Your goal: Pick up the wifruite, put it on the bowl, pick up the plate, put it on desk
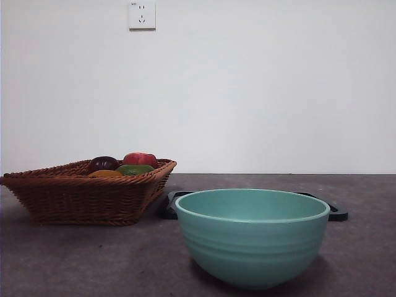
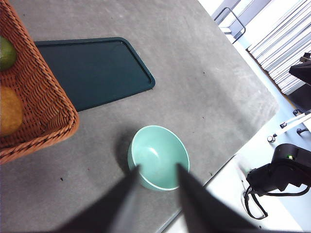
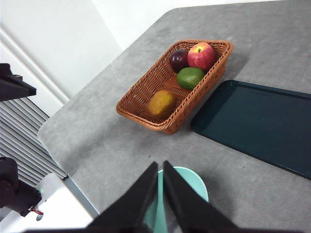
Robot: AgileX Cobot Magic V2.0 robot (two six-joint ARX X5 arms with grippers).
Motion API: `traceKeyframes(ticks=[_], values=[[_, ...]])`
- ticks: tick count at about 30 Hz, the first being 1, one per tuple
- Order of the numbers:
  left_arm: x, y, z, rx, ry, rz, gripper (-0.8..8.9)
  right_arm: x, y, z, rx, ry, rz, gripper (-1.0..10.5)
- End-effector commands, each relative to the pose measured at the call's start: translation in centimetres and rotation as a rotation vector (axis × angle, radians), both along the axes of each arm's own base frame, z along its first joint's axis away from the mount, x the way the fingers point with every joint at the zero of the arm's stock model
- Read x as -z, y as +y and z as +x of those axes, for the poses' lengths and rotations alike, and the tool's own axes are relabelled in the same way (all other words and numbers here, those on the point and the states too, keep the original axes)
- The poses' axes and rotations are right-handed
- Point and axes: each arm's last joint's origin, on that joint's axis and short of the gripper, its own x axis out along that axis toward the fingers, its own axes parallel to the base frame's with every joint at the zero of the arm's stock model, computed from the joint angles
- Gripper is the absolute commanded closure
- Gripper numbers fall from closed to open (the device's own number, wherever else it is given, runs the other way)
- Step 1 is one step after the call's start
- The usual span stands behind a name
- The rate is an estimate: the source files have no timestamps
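The wifruite (image 3: 162, 103), orange-brown and round, lies in a brown wicker basket (image 3: 146, 87) with a dark purple fruit, a red apple and a green fruit. It also shows in the front view (image 1: 105, 174) and the left wrist view (image 2: 8, 110). The teal-green bowl (image 1: 252, 238) stands empty on the desk (image 1: 74, 260), near the front. A flat dark tray (image 3: 257, 121) lies behind it, beside the basket. My left gripper (image 2: 158, 167) is open and empty high above the bowl (image 2: 159, 156). My right gripper (image 3: 159, 164) is shut and empty, also high above the bowl (image 3: 199, 184).
The basket (image 1: 80, 195) stands at the left of the desk in the front view, the tray's (image 1: 337, 214) ends showing behind the bowl. A white wall with a socket (image 1: 142, 15) is at the back. The desk's edge (image 2: 214, 170) runs close to the bowl.
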Motion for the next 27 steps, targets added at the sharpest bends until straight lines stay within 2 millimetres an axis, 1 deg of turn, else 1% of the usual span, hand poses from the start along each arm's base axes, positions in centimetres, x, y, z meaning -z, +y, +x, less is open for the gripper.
traceKeyframes(ticks=[1,2,3,4,6,7,10,19,22,24,27], values=[[-0.6,0.0,-0.1,0.022,-0.047,0.007,4.44,-0.5,0.0,-0.1,-0.006,-0.034,-0.007,8.3],[-0.6,0.0,-0.1,0.023,-0.050,0.009,3.89,-0.5,0.0,-0.1,-0.003,-0.034,-0.008,7.3],[-0.6,0.0,-0.1,0.025,-0.054,0.011,3.38,-0.5,0.0,0.0,0.004,-0.032,-0.009,5.9],[-0.7,0.0,-0.1,0.026,-0.056,0.011,2.90,-0.5,0.0,0.0,0.016,-0.026,-0.008,4.8],[-0.7,0.0,-0.1,0.026,-0.057,0.011,2.37,-0.5,0.0,0.0,0.027,-0.020,-0.008,3.3],[-0.7,0.0,-0.1,0.026,-0.057,0.011,2.21,-0.5,0.0,0.0,0.027,-0.020,-0.008,3.1],[-0.6,0.0,-0.1,0.027,-0.058,0.013,1.88,-0.5,0.0,0.0,0.026,-0.017,-0.009,3.1],[-0.6,0.0,-0.2,0.026,-0.041,0.014,1.89,-0.3,0.0,-0.2,0.008,0.003,-0.003,3.1],[-0.8,0.0,-0.1,0.026,-0.012,0.027,1.89,-0.3,0.0,-0.2,-0.007,0.013,0.006,3.1],[-1.1,-0.1,0.2,0.012,0.008,0.055,1.89,-0.3,0.0,-0.2,-0.001,0.027,0.017,3.1],[-1.8,0.0,0.9,-0.027,0.035,0.140,1.89,-0.3,0.0,-0.3,0.001,0.036,0.019,3.1]])
